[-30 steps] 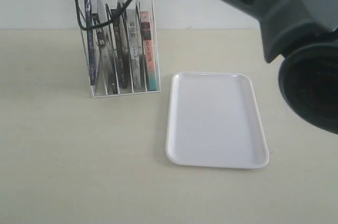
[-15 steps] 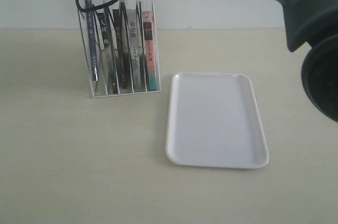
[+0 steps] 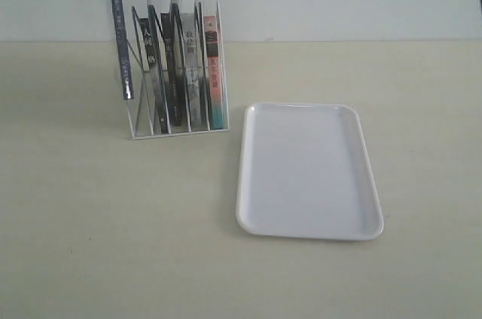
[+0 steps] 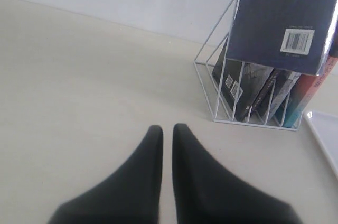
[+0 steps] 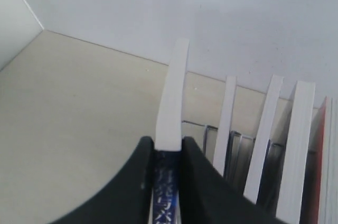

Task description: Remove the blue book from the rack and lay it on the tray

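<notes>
Two views differ: your right wrist view shows the right gripper (image 5: pixel 168 147) pinching the blue book (image 3: pixel 118 41); the exterior view shows it half out of the wire rack (image 3: pixel 181 132), off the smooth tray (image 3: pixel 309 176). Your left gripper (image 4: pixel 167 129) is closed, empty.

blue book (image 3: pixel 120 41) cut off at exterior view's top edge, tray (image 4: pixel 327 131) mostly outside left wrist view

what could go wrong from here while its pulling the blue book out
1. The lower end of the blue book sits between the rack wires; moving sideways too early could snag it and drag or tip the rack.
2. The right tool pinches only a narrow strip at the top edge, so the hanging book could swing or slip before reaching the tray.
</notes>
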Available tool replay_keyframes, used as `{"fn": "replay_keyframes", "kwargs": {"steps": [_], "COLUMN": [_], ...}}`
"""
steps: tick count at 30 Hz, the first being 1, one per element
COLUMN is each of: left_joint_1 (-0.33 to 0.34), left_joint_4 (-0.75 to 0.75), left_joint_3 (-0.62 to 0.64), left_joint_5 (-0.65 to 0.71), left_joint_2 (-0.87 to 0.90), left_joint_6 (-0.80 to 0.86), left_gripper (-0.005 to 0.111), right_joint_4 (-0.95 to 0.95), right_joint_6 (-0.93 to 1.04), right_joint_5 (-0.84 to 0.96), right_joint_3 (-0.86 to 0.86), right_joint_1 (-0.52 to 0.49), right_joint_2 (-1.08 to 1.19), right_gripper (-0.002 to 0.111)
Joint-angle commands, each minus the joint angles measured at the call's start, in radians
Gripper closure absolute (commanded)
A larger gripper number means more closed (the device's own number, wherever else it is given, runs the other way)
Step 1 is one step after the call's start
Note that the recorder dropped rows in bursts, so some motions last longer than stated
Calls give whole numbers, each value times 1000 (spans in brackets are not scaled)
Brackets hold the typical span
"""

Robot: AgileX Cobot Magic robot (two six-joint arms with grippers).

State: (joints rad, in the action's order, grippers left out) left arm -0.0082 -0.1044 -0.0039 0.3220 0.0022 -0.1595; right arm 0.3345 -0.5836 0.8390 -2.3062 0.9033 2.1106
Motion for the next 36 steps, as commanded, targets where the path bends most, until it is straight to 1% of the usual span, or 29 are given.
{"fn": "replay_keyframes", "kwargs": {"steps": [1,10,17,23,29,36], "left_joint_1": [-3,-3,-3,-3,-3,-3], "left_joint_4": [-1,-1,-1,-1,-1,-1], "left_joint_3": [4,4,4,4,4,4], "left_joint_5": [-10,-10,-10,-10,-10,-10], "left_joint_2": [-2,-2,-2,-2,-2,-2], "left_joint_6": [5,5,5,5,5,5], "left_gripper": [101,101,101,101,101,101], "right_joint_4": [35,38,38,38,75,71], "right_joint_6": [13,66,131,179,225,253], "right_joint_5": [0,132,295,381,382,382], "right_joint_3": [-9,-9,-9,-9,-9,-9], "right_joint_1": [19,26,26,26,26,26], "right_joint_2": [-70,-183,-294,-378,-448,-508], "right_gripper": [108,108,108,108,108,108]}}
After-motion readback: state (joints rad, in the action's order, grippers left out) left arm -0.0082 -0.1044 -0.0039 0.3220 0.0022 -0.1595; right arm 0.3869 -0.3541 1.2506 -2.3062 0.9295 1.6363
